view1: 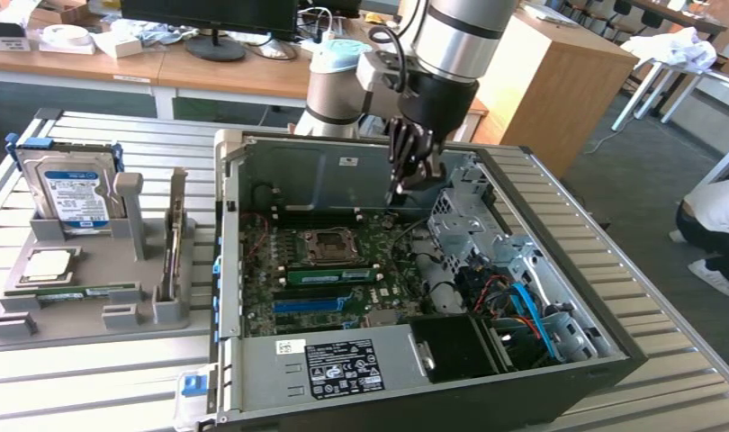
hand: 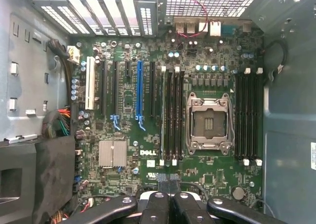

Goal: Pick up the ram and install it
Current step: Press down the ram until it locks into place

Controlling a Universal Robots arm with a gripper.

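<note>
The fingers (hand: 159, 204) were pressed together on nothing, and the gripper (view1: 410, 184) was held above the motherboard (hand: 148, 115) inside the open computer case (view1: 328, 171). The ram (view1: 76, 290) was seen lying flat in the grey holder (view1: 94, 322) at the exterior view's left, well apart from the gripper. Another green stick (view1: 328, 274) was seated in a motherboard slot.

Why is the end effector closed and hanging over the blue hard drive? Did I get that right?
Not quite. The end effector is closed, but it hangs over the open computer case, not over the blue hard drive, which stands in the grey holder at the exterior view's left. The exterior view shows it.
</note>
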